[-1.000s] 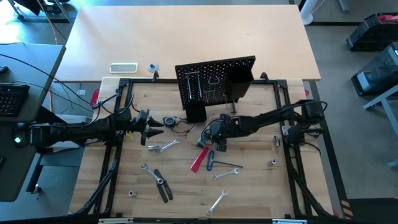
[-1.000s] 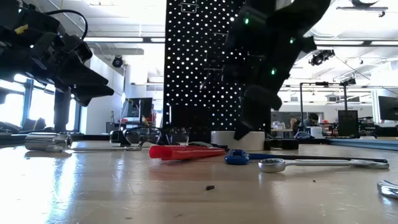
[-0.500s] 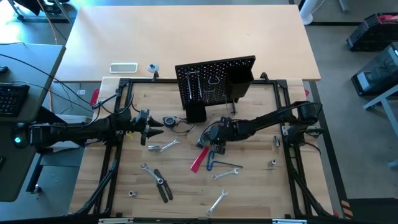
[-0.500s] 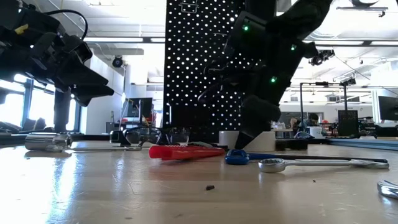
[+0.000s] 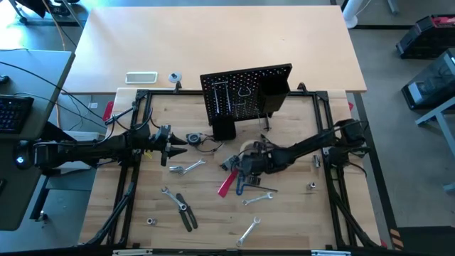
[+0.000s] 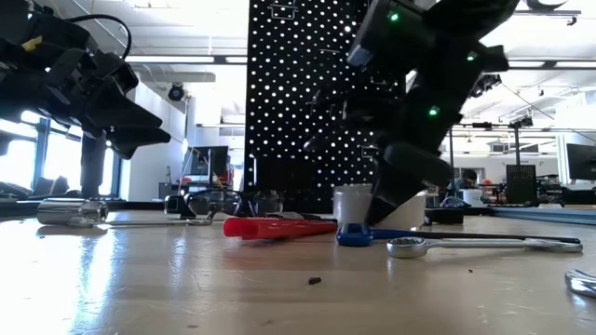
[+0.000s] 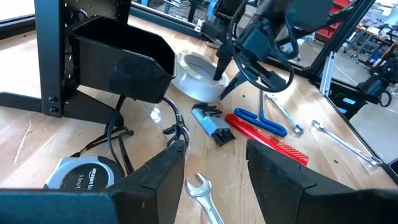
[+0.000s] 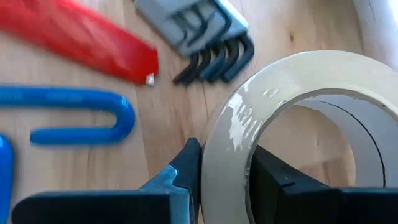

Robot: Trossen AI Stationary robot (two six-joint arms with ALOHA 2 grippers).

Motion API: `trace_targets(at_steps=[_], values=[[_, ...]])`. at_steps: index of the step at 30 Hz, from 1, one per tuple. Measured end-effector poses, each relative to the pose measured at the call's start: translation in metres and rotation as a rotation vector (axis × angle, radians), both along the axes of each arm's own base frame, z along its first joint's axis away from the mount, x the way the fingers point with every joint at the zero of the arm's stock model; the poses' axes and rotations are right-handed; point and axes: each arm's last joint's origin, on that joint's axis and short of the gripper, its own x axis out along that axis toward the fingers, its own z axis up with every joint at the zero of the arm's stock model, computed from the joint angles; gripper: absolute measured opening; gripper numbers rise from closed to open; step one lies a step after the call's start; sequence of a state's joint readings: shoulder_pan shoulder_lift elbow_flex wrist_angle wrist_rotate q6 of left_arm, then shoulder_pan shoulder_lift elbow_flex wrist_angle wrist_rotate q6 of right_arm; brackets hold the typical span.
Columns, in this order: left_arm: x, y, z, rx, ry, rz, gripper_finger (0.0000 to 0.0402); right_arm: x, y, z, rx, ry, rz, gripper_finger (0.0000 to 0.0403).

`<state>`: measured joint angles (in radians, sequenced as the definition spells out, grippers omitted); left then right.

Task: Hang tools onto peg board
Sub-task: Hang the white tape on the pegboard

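- You have a wrench nearest the front edge of the surface, with black-handled pliers lying off to its left.
- Farther in, a second wrench lies just in front of the blue tool, a bent blue handle, flat on the wood.
- Beside the blue tool sits the red cutter, flat and angled.
- Just behind the cutter you see the hex keys, dark bent ends fanned out of a grey holder.
- Your right gripper is at the tape roll, jaws clamped on its wall, one finger outside and one inside the ring.
- The tape is a pale, glossy cream ring with a white core; in the low view it looks tipped, not flat.
- Your left gripper hovers well left of the tape, above a silver wrench, with its jaws apart and nothing between them.
- A tape measure lies just past it, near the board's foot.
- Farthest back stands the peg board, black, upright, dotted with holes, a black bin on its face.
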<state>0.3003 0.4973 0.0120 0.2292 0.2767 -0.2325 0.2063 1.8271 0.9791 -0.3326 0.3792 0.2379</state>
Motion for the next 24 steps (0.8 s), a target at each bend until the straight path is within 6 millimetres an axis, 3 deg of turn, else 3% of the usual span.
trace_targets(at_steps=[13, 24], values=[[0.0, 0.0, 0.0, 0.0, 0.0, 0.0, 0.0163, -0.029, 0.041, 0.003, -0.24, 0.022, -0.056, 0.0078], [0.0, 0.0, 0.0, 0.001, -0.001, 0.0, 0.0163, -0.047, 0.035, 0.043, -0.517, -0.136, -0.173, 0.0078]])
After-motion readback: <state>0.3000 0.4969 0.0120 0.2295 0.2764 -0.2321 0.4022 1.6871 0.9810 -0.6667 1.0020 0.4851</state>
